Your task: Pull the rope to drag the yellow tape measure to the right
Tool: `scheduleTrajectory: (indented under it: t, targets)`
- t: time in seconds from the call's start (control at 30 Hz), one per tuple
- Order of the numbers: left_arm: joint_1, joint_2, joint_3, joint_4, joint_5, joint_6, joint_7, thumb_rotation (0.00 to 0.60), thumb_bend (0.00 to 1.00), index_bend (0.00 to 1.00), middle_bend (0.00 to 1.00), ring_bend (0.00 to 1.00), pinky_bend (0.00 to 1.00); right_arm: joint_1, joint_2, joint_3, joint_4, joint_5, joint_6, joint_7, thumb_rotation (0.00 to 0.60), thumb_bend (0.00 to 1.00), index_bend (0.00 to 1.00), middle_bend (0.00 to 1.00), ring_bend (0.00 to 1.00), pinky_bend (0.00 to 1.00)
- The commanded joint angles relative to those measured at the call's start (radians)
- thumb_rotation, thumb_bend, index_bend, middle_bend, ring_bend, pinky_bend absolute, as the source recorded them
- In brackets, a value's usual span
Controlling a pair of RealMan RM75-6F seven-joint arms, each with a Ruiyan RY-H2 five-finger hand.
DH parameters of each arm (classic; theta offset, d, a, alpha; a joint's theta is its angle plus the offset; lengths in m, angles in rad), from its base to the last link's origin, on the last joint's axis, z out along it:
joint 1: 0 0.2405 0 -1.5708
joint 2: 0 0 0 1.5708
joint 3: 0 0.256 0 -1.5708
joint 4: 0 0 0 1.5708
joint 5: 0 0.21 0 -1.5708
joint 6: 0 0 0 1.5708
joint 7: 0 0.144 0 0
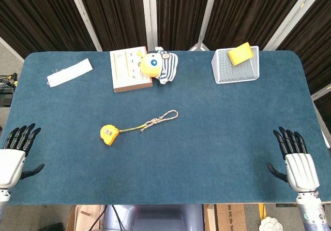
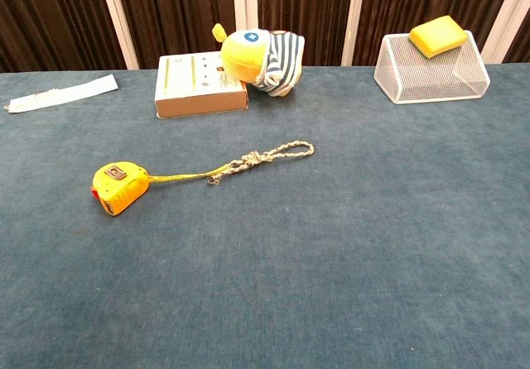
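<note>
On the table [image 1: 217, 153], a tape measure [image 1: 108, 134] with its rope [image 1: 164, 117] trailing right.
Left hand [image 1: 15, 153] and right hand [image 1: 297, 161] rest at opposite edges, fingers spread, holding nothing.

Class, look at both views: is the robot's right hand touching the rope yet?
Apart. The head view shows the right hand open at the table's right edge, with a wide stretch of bare blue table between it and the rope.

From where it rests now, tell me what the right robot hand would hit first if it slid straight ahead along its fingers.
Probably nothing. The right robot hand points toward the table's far edge, and the wire basket sits left of that line. Depth is hard to judge.
</note>
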Motion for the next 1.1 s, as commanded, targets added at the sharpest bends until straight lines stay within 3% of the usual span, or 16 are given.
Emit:
scheduleTrajectory:
  t: [0.03,0.87,1.1]
  targets:
    - [0.0,0.0,0.0,0.0,0.0,0.0,0.0,0.6,0.0,0.0,0.0,0.0,0.0,0.0,0.0,0.0,0.0,0.0,0.0,0.0,0.6,0.26,0.0,0.0,0.0,0.0]
    - [0.004,0.002,0.001,-0.002,0.002,0.006,-0.003,0.6,0.0,0.0,0.0,0.0,0.0,0.01,0.007,-0.005,-0.012,-0.001,-0.023,0.016,0.6,0.26,0.0,0.0,0.0,0.0]
    - [0.004,0.004,-0.001,-0.004,0.002,0.008,-0.009,0.6,0.0,0.0,0.0,0.0,0.0,0.058,0.012,0.021,-0.009,-0.019,-0.057,0.031,0.6,0.26,0.0,0.0,0.0,0.0]
